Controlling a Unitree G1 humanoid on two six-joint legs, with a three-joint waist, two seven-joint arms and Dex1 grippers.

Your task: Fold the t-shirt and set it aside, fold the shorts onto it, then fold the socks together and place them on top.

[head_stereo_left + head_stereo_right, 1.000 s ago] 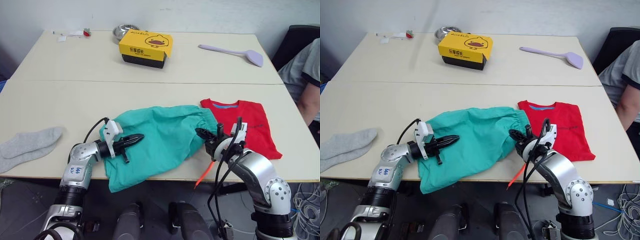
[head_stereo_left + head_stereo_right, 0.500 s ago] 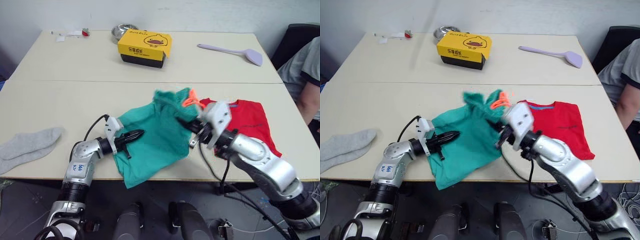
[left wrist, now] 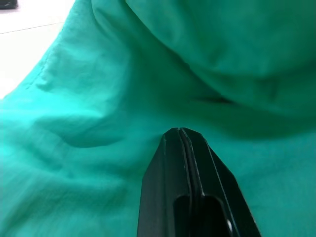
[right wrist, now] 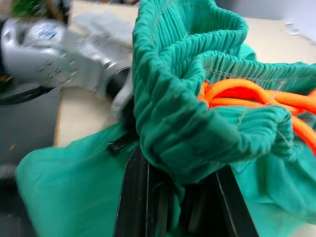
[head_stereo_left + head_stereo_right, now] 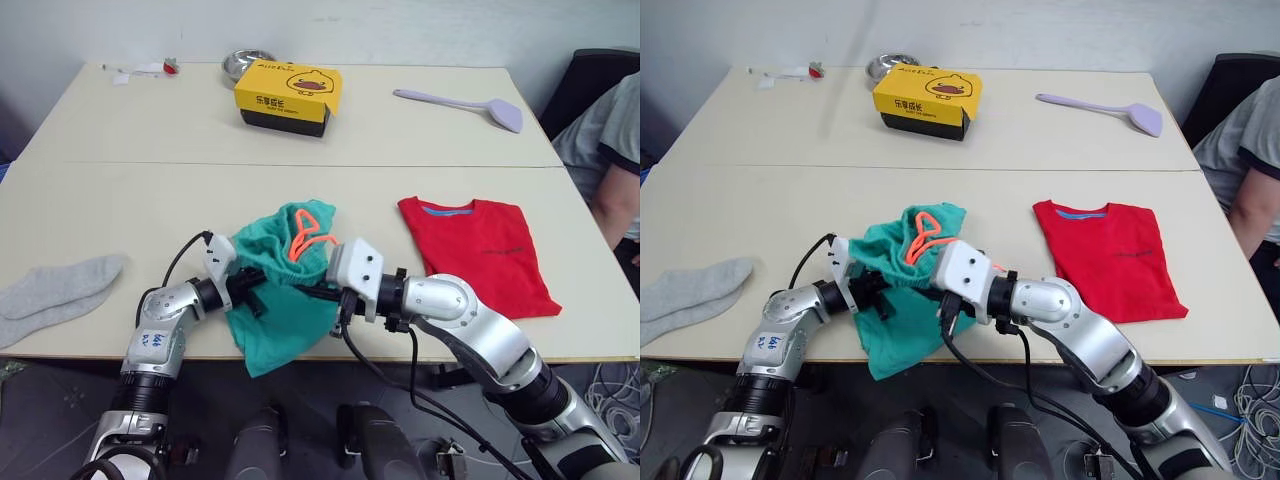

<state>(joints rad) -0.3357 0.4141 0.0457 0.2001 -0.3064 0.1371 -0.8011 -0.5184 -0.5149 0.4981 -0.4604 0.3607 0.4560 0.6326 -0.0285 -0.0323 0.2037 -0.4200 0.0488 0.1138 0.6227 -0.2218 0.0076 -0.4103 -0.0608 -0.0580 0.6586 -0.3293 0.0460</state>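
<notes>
My right gripper [image 4: 173, 207] pinches the gathered waistband of the shorts [image 5: 285, 290], the ribbed teal cloth bunched between my two fingers with the orange drawstring [image 5: 305, 235] looped just above. My left gripper [image 3: 183, 140] has its fingers pressed together, their tip against the teal cloth; I cannot tell whether any cloth is caught between them. From my head, the shorts lie crumpled in a heap at the near edge of the table [image 5: 150, 200], one leg hanging over that edge, with my left gripper coming in from the left and my right one from the right, the two close together at the heap.

To my left, near the front edge, the socks [image 5: 55, 290] lie flat, one overlapping the other, well apart from the shorts. To my right the t-shirt [image 5: 480, 250] lies folded into a neat rectangle, collar pointing away from me, apart from the shorts.

Farther back stand a yellow box [image 5: 290, 95] with a duck on it, a metal bowl [image 5: 245, 62] just behind it, and a lilac spatula [image 5: 465, 103] toward the right. A person's arm [image 5: 615, 190] shows at the right edge.
</notes>
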